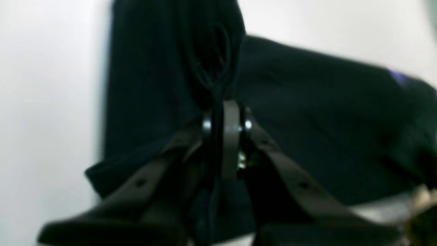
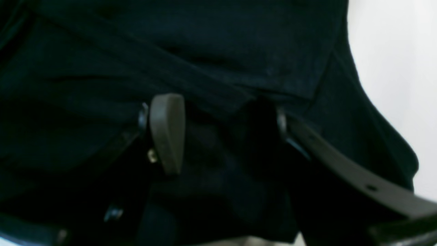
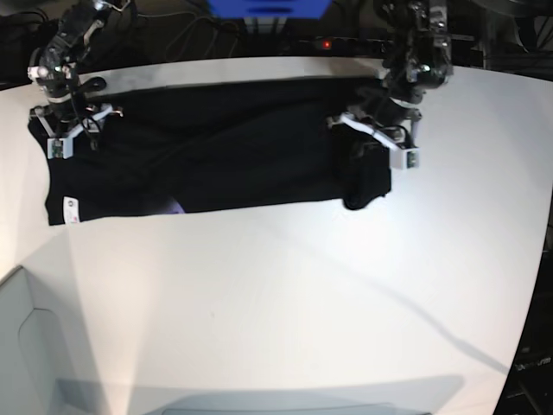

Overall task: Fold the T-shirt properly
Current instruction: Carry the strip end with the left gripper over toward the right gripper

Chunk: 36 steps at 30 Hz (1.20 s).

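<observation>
- The large black cloth T-shirt (image 3: 216, 156) lies spread along the top of the white table (image 3: 285, 294).
- Left pincer (image 1: 225, 124), upper right in the base view, pinches a lifted fold of the cloth.
- Right pincer (image 2: 222, 133), upper left, stands wide over the fabric, gripping nothing.
- The cloth looks soft, limp and light; hems and corners seem the best holds.

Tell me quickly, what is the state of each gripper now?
Left gripper: shut on the T-shirt.
Right gripper: open, over the T-shirt, gripping nothing.
</observation>
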Motion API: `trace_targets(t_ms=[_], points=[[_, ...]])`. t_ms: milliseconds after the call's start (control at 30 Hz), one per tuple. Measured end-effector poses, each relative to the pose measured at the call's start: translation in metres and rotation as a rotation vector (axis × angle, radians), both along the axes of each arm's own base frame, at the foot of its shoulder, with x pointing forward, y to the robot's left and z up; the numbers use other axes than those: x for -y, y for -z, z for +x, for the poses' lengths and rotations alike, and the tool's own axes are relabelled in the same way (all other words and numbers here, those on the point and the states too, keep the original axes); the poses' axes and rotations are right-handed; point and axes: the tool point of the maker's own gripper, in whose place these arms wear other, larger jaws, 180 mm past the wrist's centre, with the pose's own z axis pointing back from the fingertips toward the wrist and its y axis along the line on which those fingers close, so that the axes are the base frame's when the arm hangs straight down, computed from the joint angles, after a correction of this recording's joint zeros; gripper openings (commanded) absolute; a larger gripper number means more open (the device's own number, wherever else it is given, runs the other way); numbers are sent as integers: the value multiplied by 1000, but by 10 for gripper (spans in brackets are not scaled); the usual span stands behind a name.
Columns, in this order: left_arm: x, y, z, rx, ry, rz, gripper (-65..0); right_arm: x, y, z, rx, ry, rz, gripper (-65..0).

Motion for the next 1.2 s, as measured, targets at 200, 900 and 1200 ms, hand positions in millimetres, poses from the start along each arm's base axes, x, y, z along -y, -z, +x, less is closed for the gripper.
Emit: trace_targets(t_ms=[200, 900, 1200], points=[[75, -19, 13, 107, 172, -53, -650, 0, 0, 1, 1, 0, 1, -315], [226, -6, 42, 142, 494, -63, -650, -9, -1, 11, 9, -29, 6, -315], [237, 11, 42, 151, 497, -61, -650, -8, -1, 11, 9, -30, 4, -315]])
